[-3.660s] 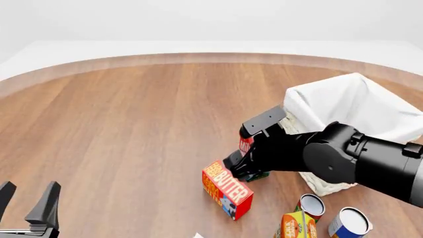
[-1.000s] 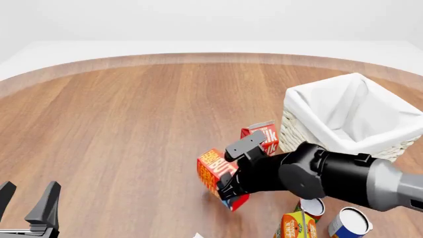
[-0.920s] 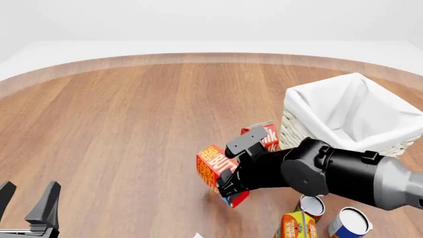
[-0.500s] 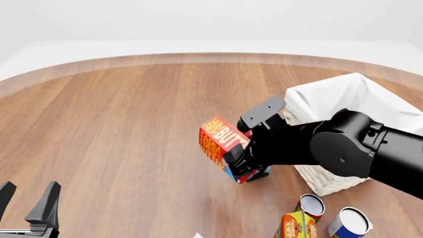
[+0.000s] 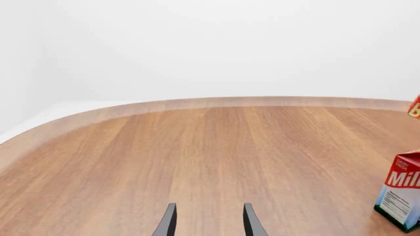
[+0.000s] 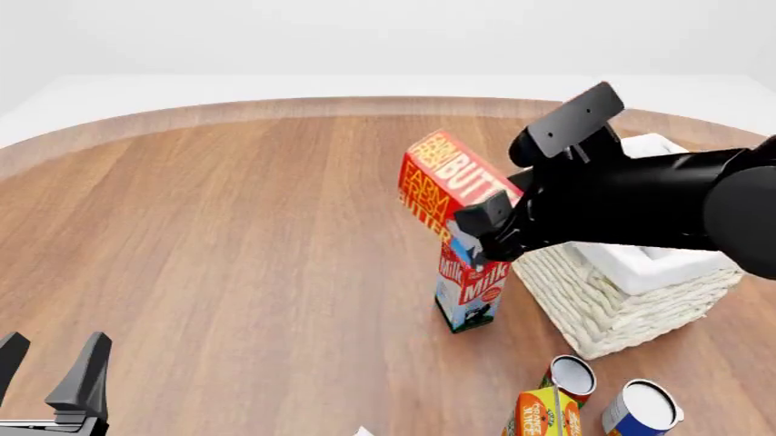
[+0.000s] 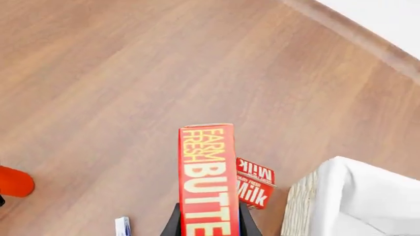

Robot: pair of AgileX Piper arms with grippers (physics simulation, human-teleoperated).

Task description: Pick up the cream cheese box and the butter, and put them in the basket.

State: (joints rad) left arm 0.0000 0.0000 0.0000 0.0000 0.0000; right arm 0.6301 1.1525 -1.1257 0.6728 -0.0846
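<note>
R end effector [image 6: 488,221] pinching butter [image 6: 449,182] mid-air, long axis running out along fingers; basket [image 6: 631,304] sitting just to its right (milk carton [image 6: 468,289] directly below). L end effector [image 6: 54,372] spread, idling far off.

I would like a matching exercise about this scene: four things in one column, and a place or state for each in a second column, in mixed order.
Things:
1. butter
2. Milk carton
3. basket
4. left tool

Places or states:
A. open, holding nothing
B. standing upright on the table beside the basket
C. held in the air by the right tool
D. partly hidden behind the right arm

Pairs: 1-C, 2-B, 3-D, 4-A
</note>
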